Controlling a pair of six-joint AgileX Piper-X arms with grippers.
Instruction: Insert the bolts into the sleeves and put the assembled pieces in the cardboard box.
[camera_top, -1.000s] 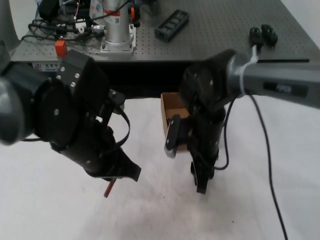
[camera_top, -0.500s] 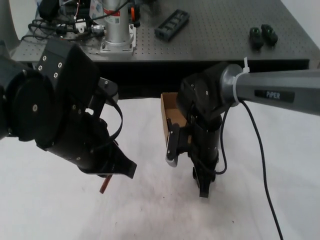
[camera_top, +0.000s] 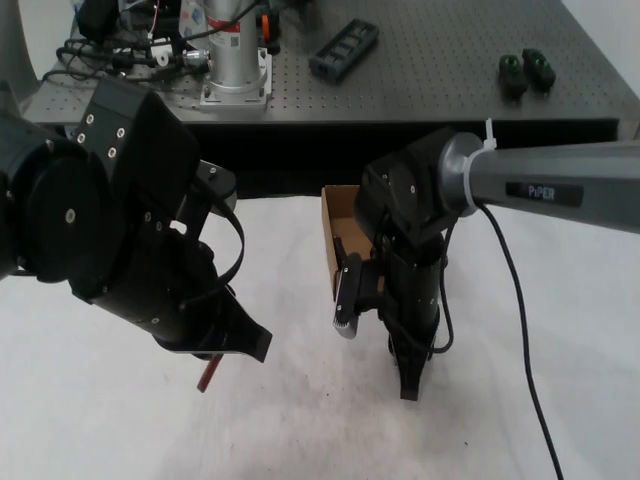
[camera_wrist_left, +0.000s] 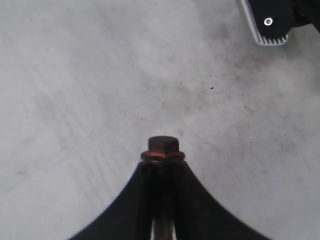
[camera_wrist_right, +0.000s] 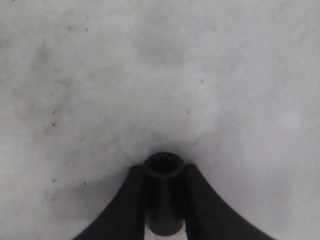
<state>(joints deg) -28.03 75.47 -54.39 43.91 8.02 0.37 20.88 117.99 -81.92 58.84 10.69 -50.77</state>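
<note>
Right claw (camera_wrist_right: 162, 171) — sleeve (camera_wrist_right: 162, 200) clamped — has dipped lower.

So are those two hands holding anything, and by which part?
Left hand grips a bolt by its shank; right hand grips a sleeve around its side.

Rear high overview; 2 downward wrist close-ups

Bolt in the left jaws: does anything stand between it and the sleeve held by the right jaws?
Nothing visible does. The rusty-brown hex-head metal bolt and the black cylindrical sleeve are apart, with the white bench surface under the gap between them.
</note>
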